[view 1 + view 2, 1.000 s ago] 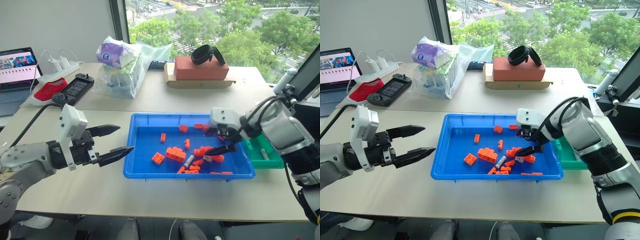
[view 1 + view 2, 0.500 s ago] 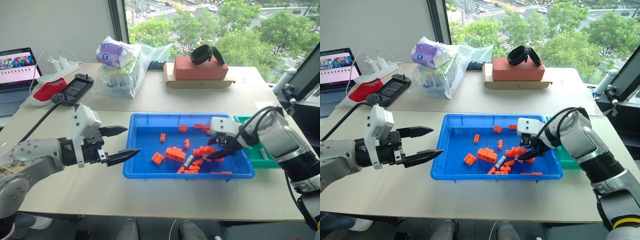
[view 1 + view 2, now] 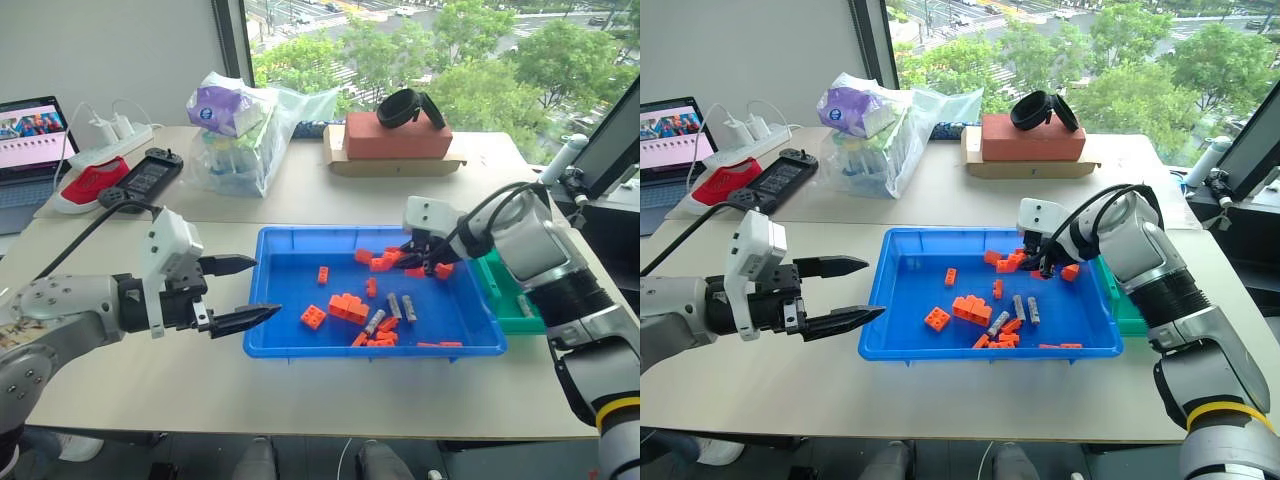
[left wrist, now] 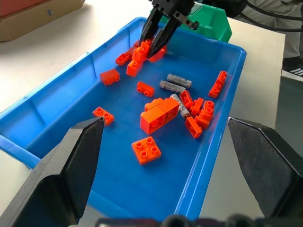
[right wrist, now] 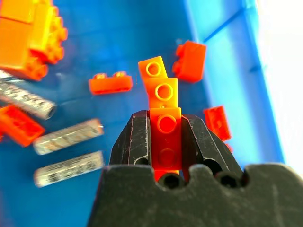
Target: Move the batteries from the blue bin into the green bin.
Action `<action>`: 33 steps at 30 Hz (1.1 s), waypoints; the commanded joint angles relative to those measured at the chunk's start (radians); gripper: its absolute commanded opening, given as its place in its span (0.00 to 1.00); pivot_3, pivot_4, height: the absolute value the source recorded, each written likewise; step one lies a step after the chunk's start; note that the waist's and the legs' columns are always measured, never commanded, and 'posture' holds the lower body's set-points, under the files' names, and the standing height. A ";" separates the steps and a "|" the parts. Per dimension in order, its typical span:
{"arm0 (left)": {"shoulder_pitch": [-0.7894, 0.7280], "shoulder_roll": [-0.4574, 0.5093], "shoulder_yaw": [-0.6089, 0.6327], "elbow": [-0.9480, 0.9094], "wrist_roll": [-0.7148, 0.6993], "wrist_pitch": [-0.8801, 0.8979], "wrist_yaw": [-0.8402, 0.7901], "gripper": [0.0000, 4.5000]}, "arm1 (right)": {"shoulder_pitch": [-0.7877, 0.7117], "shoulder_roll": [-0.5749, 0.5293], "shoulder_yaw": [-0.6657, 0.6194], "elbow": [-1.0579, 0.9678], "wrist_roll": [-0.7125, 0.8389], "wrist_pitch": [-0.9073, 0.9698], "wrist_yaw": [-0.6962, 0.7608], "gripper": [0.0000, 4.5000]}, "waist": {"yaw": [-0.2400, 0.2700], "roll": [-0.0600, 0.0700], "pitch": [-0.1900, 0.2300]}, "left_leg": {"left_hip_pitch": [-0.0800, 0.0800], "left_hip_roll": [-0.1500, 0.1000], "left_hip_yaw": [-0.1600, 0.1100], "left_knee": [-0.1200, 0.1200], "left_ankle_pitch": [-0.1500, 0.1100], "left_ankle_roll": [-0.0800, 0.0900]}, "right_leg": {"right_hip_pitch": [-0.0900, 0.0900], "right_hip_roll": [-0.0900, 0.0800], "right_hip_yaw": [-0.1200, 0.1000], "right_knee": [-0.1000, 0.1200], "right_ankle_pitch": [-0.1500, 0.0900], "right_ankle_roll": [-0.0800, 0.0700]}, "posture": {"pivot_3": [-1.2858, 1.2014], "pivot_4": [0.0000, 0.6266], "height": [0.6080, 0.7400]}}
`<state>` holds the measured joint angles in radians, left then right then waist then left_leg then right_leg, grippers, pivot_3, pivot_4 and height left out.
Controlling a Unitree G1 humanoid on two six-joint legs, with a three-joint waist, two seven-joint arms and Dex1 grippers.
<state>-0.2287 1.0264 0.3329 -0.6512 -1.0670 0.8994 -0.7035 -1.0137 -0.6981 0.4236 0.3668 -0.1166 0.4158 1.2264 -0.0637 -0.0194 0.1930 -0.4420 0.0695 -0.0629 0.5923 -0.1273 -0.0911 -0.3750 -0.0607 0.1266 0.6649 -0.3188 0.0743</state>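
- Batteries [image 3: 398,307] are seen lying loose on the floor of the blue bin [image 3: 290,300], three of them, among orange bricks [image 3: 350,306].
- Left of the blue bin, the left gripper [image 3: 238,291] is held spread and empty.
- Over the blue bin's far right part, the right gripper [image 5: 163,137] is pinched on an orange brick strip [image 5: 162,101], not a battery; the batteries lie nearer, below it.
- Right of the blue bin, the green bin [image 3: 515,300] possibly holds one battery already; most remain.

You see a glossy blue bin [image 3: 268,310] of smooth plastic holding dull grey metallic batteries [image 4: 178,80] among shiny orange plastic bricks [image 4: 158,115], beside a green bin [image 3: 504,303] of plastic, on a matt pale tabletop [image 3: 300,395].
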 commanded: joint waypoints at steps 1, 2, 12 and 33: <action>0.009 0.014 0.034 -0.033 -0.018 0.000 0.000 1.00 | -0.059 0.043 -0.021 0.068 -0.030 -0.051 -0.059 0.11 | -0.001 0.000 0.000 | 0.000 0.000 0.000 0.000 0.000 0.000 | 0.000 0.000 0.000 0.000 0.000 0.000 | 0.52 0.24 1.00; 0.014 0.014 0.037 -0.036 -0.020 0.000 0.001 1.00 | -0.068 0.051 -0.028 0.085 -0.036 -0.058 -0.070 0.22 | -0.001 0.000 0.000 | 0.000 0.000 0.000 0.000 0.000 0.000 | 0.000 0.000 0.000 0.000 0.000 0.000 | 0.52 0.24 1.00; -0.008 0.013 -0.004 -0.021 -0.022 -0.007 -0.011 1.00 | -0.061 -0.070 -0.103 0.020 0.044 -0.039 0.108 0.99 | 0.008 0.000 0.000 | 0.000 0.000 0.000 0.000 0.000 0.000 | 0.000 0.000 -0.001 0.000 0.000 0.000 | 0.52 0.24 1.00; -0.100 0.011 -0.056 0.042 0.033 -0.016 -0.060 1.00 | 0.201 -0.180 -0.081 -0.200 0.086 -0.082 0.230 1.00 | -0.003 0.000 0.000 | 0.001 0.000 0.000 0.001 0.001 -0.001 | 0.001 0.000 0.000 0.001 0.000 0.000 | 0.52 0.24 1.00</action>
<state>-0.3160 1.0279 0.2559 -0.5960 -1.0391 0.8955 -0.7577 -0.7987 -0.8789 0.3492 0.1744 -0.0210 0.3564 1.4648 -0.0663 -0.0195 0.1932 -0.4415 0.0694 -0.0634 0.5928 -0.1265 -0.0923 -0.3742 -0.0605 0.1263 0.6657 -0.3188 0.0744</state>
